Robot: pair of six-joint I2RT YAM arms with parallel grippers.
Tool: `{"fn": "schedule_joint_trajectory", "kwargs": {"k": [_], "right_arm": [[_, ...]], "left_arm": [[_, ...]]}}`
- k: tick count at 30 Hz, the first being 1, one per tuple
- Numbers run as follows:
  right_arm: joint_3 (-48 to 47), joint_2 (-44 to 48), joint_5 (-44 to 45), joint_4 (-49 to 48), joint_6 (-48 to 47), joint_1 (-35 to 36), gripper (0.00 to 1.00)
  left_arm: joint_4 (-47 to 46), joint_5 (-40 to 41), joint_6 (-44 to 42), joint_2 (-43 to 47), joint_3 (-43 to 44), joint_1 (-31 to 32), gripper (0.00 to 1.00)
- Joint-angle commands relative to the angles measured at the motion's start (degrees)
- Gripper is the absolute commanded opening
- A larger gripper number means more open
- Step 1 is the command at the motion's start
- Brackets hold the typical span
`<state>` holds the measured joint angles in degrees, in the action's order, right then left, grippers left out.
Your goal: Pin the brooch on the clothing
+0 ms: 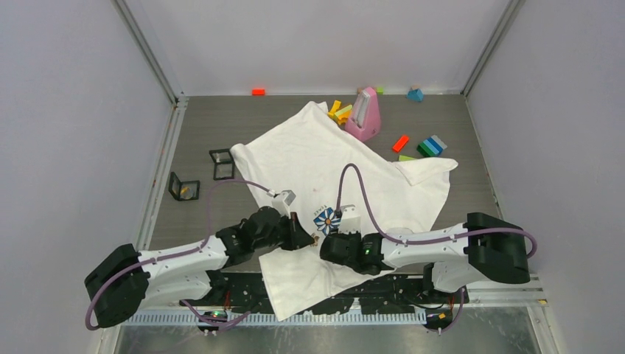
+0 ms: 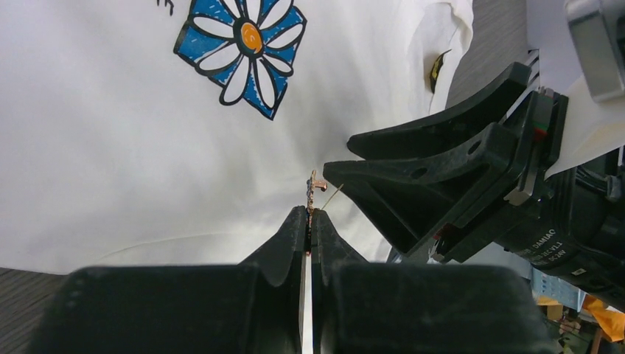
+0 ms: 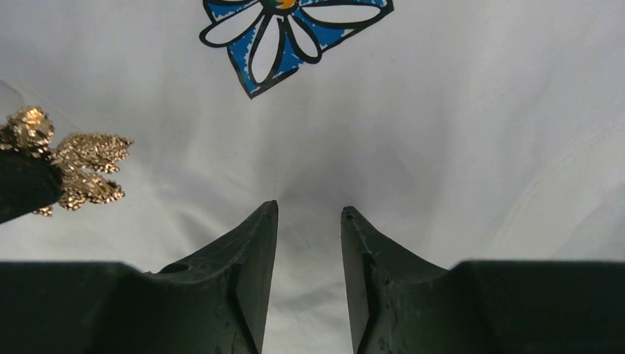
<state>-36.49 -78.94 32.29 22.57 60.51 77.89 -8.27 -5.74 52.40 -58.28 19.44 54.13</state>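
Grey table point(image 1: 221, 125), brooch point(image 2: 315, 188) nipped in left claw point(image 2: 309, 219)

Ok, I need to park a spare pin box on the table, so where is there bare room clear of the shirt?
Bare table lies back left, between the orange block, the shirt and two black frames; also a strip right of the sleeve. Crowded: back right round the pink stand and blocks, and mid-shirt, where left tool and right tool meet.
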Motion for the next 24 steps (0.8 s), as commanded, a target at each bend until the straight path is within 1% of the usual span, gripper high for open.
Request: {"fn": "schedule_joint_trajectory", "kwargs": {"k": [1, 4, 6, 11, 13, 14, 16, 19, 24], "right_arm": [[-3.05, -1.74, 7.33, 1.71, 4.31, 0.34, 0.40], [-2.10, -2.70, 7.41, 1.94, 6.30, 0.34, 0.36], [-1.26, -3.26, 7.05, 1.76, 7.31, 0.34, 0.32], [-0.03, -4.99, 6.16, 0.76, 8.30, 0.34, 0.24], [0.09, -5.42, 5.71, 0.41, 8.45, 0.34, 0.16], [0.10, -5.59, 5.65, 0.30, 8.52, 0.34, 0.08], [0.07, -5.29, 5.64, 0.37, 8.75, 0.34, 0.02], [0.71, -3.64, 5.70, -0.47, 9.00, 0.29, 0.01], [5.32, 2.99, 5.42, -6.51, 8.93, 0.34, 0.00]], "left_arm": [[-4.26, 4.70, -0.10, -1.05, 1.21, 2.00, 0.00], [-5.13, 5.22, -0.19, -1.89, 1.34, 2.82, 0.00], [-5.81, 7.26, -0.19, -2.66, 1.43, 3.37, 0.00], [-7.26, 8.88, -0.36, -5.20, 1.94, 4.98, 0.00], [-7.36, 9.96, -0.46, -5.78, 2.28, 5.55, 0.00], [-7.37, 10.55, -0.52, -5.98, 2.39, 5.81, 0.00], [-7.37, 11.94, -0.55, -6.22, 2.52, 6.41, 0.00], [-6.92, 14.31, -0.63, -6.91, 2.74, 7.54, 0.00], [-4.93, 17.71, -0.98, -10.81, 5.28, 11.02, 0.00]]}}
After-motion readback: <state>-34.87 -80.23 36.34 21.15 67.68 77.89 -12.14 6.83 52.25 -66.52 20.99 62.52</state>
